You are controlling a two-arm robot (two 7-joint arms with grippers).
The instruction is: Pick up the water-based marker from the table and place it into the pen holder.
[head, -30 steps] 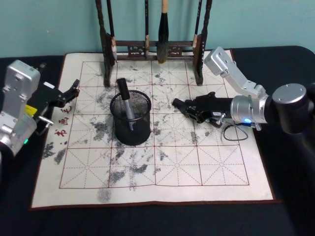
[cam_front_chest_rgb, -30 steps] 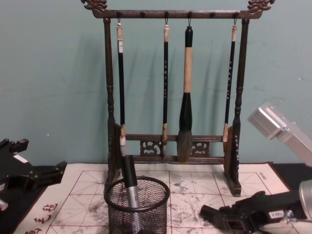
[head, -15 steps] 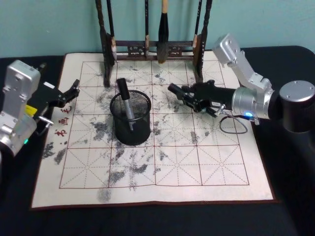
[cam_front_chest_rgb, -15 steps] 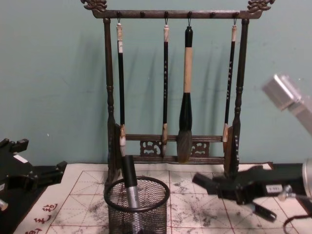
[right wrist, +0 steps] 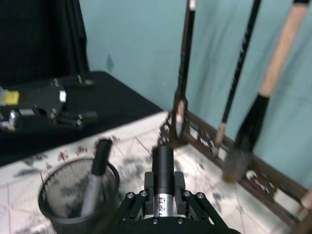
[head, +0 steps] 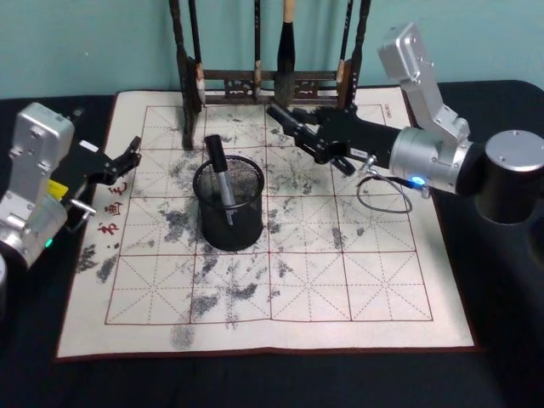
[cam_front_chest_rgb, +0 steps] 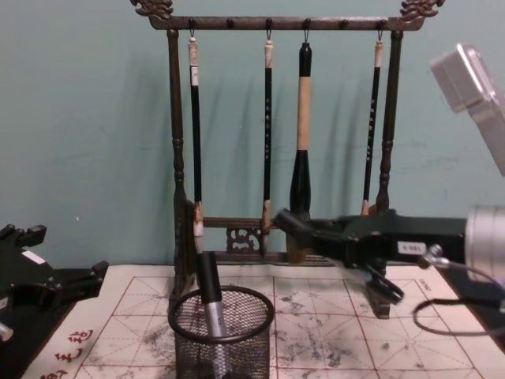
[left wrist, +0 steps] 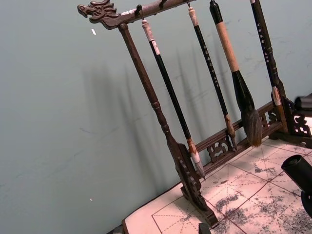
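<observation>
A dark wooden rack (cam_front_chest_rgb: 177, 158) stands at the far edge of a white mat (head: 340, 289), before a teal wall (cam_front_chest_rgb: 79, 118). Four brushes hang from its top bar: three thin ones and a thick brush (cam_front_chest_rgb: 303, 110) with a tan handle, third from the left. The mat bears a red grid, grey ink smudges and red characters (head: 109, 208) near its left edge. It lies on a black table (head: 501, 340).

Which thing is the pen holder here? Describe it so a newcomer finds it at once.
Start at the ink-stained grid mat. Just in front of the brush rack, near its left post, stands the pen holder. Unlike the tall wooden rack, it is a low round black mesh cup with one marker leaning inside.
</observation>
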